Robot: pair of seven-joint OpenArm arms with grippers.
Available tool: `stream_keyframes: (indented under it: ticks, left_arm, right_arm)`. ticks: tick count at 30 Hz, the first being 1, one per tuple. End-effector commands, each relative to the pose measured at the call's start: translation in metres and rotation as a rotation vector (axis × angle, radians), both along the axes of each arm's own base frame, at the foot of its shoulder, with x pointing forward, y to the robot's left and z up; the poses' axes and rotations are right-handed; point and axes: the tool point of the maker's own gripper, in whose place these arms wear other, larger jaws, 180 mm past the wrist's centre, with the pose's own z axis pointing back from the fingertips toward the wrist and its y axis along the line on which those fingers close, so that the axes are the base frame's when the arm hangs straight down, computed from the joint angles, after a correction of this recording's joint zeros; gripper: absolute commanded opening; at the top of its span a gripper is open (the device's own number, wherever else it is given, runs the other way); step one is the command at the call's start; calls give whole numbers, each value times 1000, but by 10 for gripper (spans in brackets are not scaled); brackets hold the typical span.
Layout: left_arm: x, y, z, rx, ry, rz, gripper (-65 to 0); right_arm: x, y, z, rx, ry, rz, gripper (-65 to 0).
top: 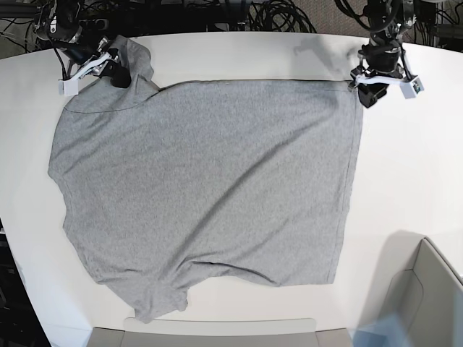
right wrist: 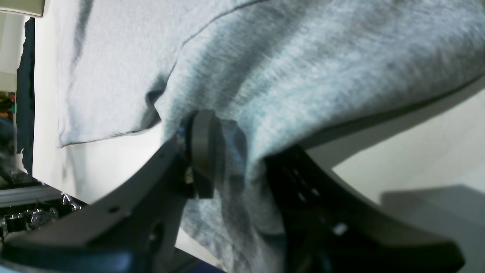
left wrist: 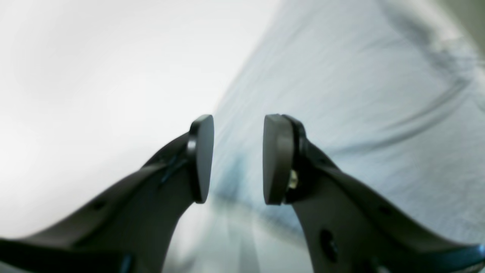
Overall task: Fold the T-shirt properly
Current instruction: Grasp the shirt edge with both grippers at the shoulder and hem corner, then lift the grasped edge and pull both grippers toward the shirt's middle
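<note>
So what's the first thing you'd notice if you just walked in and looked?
The big grey T-shirt, spread plain side up across most of the white table. Next, the two robot hands at its far corners: the right hand is still part open around a bunched corner of cloth, while the left hand hangs open just over the other corner's edge.

T-shirt [top: 210,188] spread on table [top: 419,173], 2 far corners at grippers
</note>
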Motion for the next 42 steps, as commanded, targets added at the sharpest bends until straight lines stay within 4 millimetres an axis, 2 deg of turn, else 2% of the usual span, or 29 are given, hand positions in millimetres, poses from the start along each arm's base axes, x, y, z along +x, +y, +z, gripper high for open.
stream_keyframes:
  ticks: [1, 5, 8, 10, 14, 23, 27, 29, 33, 35, 38, 42]
  left_arm:
    - [-1, 11, 3, -17, -4, 35, -423]
    - [-26, 21, -31, -154, 104, 130, -422]
    - [-24, 24, -45, -175, 124, 153, -422]
    - [-23, 23, -46, -180, 125, 152, -422]
    - [-20, 3, -50, -208, 123, 86, -422]
    - [-34, -30, -75, -255, 207, 24, -422]
    - [-28, -29, -82, -261, 214, 32, -424]
    - [-32, -26, -86, -261, 226, 41, -430]
    - [-34, -23, -87, -258, 231, 49, -558]
    - [-34, -23, -87, -257, 231, 51, -642]
    - [-35, -23, -85, -254, 226, 50, -650]
    - [-36, -23, -71, -241, 198, 38, -650]
  right_arm:
    - [-13, -11, -10, -60, 75, 23, -493]
    - [-11, -20, -7, -84, 75, 35, -493]
    - [-8, -23, -6, -94, 70, 41, -493]
    - [-7, -23, -5, -96, 67, 41, -493]
    - [-7, -25, -5, -103, 69, 49, -493]
    - [-5, -24, -4, -103, 66, 54, -494]
    - [-2, -23, -3, -103, 59, 55, -495]
    - [-1, -27, -2, -113, 56, 61, -510]
    - [0, -30, 0, -124, 54, 66, -630]
    - [2, -37, 3, -143, 50, 72, -650]
    - [5, -41, 6, -156, 38, 69, -650]
    - [6, -48, 19, -216, -11, 78, -650]
